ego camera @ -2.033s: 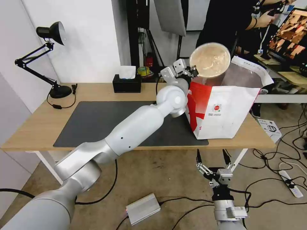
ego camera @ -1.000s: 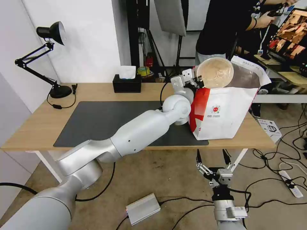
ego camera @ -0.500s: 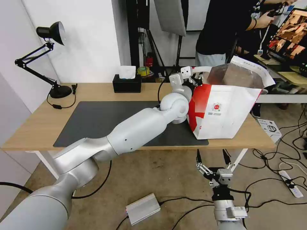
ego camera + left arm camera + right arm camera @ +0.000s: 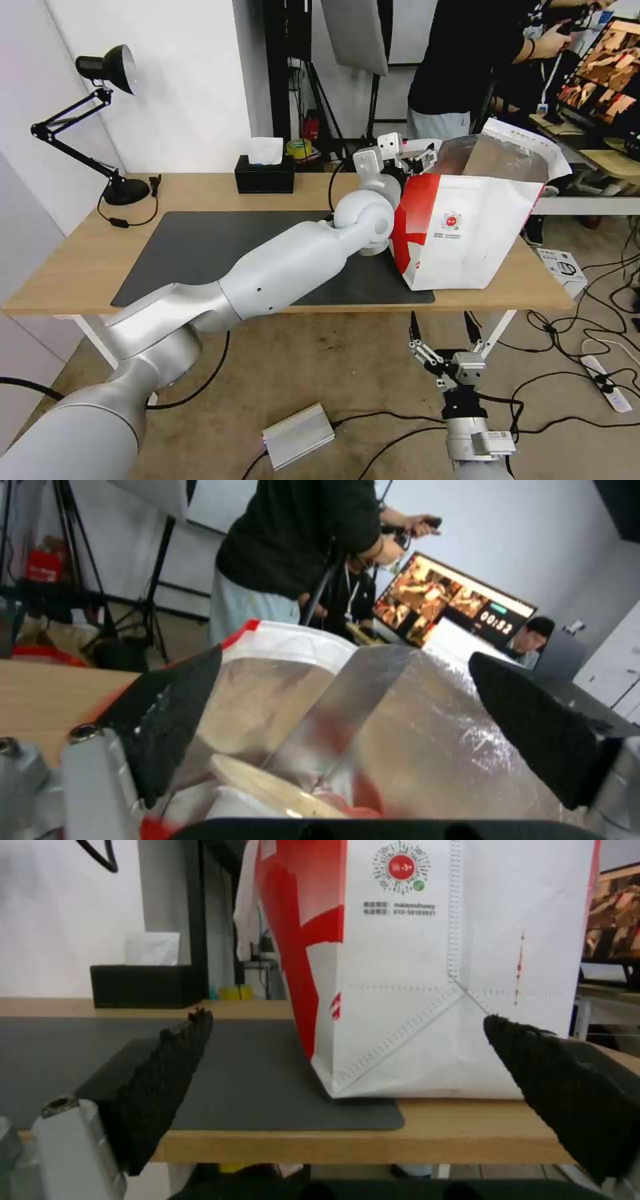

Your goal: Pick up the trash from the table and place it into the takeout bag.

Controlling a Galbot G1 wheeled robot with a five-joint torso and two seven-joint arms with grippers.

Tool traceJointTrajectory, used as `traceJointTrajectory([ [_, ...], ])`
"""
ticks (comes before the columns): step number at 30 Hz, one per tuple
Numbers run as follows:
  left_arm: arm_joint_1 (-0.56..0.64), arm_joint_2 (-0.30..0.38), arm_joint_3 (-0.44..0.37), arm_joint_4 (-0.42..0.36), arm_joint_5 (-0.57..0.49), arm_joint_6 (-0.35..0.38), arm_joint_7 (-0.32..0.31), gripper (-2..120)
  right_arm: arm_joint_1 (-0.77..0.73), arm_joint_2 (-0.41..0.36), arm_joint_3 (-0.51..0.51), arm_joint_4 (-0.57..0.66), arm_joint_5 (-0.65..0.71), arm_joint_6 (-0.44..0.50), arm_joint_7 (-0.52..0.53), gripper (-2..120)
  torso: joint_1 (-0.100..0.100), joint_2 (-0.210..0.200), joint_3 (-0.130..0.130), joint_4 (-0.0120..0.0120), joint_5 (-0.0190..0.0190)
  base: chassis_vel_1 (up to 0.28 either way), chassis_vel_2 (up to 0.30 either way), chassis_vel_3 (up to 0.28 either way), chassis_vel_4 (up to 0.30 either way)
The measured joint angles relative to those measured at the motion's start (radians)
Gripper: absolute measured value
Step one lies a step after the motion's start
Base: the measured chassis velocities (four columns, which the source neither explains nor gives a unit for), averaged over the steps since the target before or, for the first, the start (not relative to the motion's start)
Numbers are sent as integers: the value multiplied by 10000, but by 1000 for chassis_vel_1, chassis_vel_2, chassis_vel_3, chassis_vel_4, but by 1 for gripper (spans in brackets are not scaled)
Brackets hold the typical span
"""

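Observation:
The takeout bag point(image 4: 467, 230) stands upright at the right end of the table point(image 4: 73, 267), partly on the grey mat point(image 4: 200, 253). My left gripper point(image 4: 421, 158) hovers open at the bag's upper left rim, holding nothing. In the left wrist view the open left gripper point(image 4: 343, 660) looks into the foil lining point(image 4: 427, 740). Trash lies inside the bag: the beige pulp bowl point(image 4: 277, 787) sits tilted on white and red pieces. My right gripper point(image 4: 443, 333) is held open in front of the table's front edge, and in its own wrist view point(image 4: 347, 1017) it faces the takeout bag point(image 4: 433, 965).
A black tissue box point(image 4: 265, 175) and a desk lamp point(image 4: 110, 127) stand along the table's back edge. A person point(image 4: 467, 60) stands behind the bag. Cables and a silver box point(image 4: 298, 437) lie on the floor.
My left gripper brought the beige bowl down into the bag, let it go and now stands open at the rim. The right arm has not moved.

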Motion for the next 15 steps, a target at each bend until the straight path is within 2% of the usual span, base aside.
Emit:
traceJointTrajectory([
  [5,127,286,-154,-447,204,-357,-10,100,0,0,0,0,0,0,0,100,1,0,0,0,0,0,0,0,0],
  [9,334,1075,-197,-1286,827,-786,-164,100,0,0,0,0,0,0,0,100,0,0,-1,-1,0,0,0,0,0],
  [10,334,1075,-197,-1286,827,-786,-164,100,0,0,0,0,0,0,0,100,0,0,-1,-1,0,0,0,0,0],
  [15,1121,2309,-460,-2324,1519,-1120,-220,100,0,0,0,0,0,0,0,100,0,0,0,2,-3,0,0,0,0],
])
